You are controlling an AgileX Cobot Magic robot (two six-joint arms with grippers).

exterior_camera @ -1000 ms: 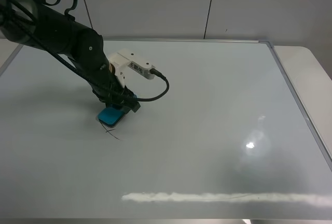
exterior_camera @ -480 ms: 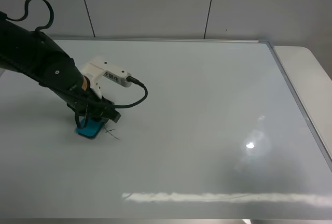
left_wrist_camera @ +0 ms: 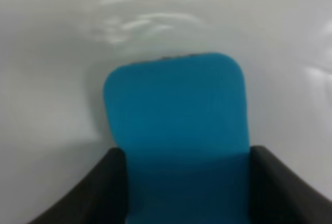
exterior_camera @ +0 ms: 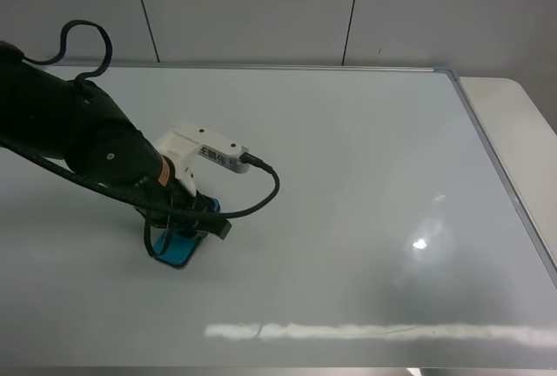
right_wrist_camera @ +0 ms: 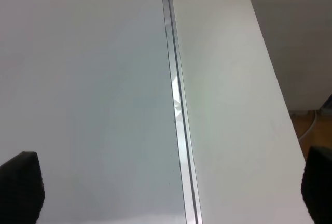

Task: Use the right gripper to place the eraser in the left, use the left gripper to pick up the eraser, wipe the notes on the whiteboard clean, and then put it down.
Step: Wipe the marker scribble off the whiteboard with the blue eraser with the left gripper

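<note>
The eraser (exterior_camera: 181,244) is clamped between the closed fingers of the left gripper (exterior_camera: 187,235) and pressed flat on the whiteboard (exterior_camera: 365,184), toward its left side; in the left wrist view a black finger (left_wrist_camera: 98,190) sits tight against each long side of the teal block. No marker notes can be made out around the eraser in the high view; anything under the arm or the block is hidden. Risks, as judged: a tilted block would leave only one felt edge in contact and streaks could be missed; on such a glossy, slick board the eraser may skid or twist in the grip if pushed too hard; the looping black cable (exterior_camera: 261,191) could drag across the surface. The eraser looks like smooth rounded plastic with a thin dark base; the board is framed in thin silver metal (right_wrist_camera: 179,130), with a matte white worktop (right_wrist_camera: 228,105) beside it. The right gripper's fingers (right_wrist_camera: 18,185) are spread wide, holding nothing, over the board's right edge.
</note>
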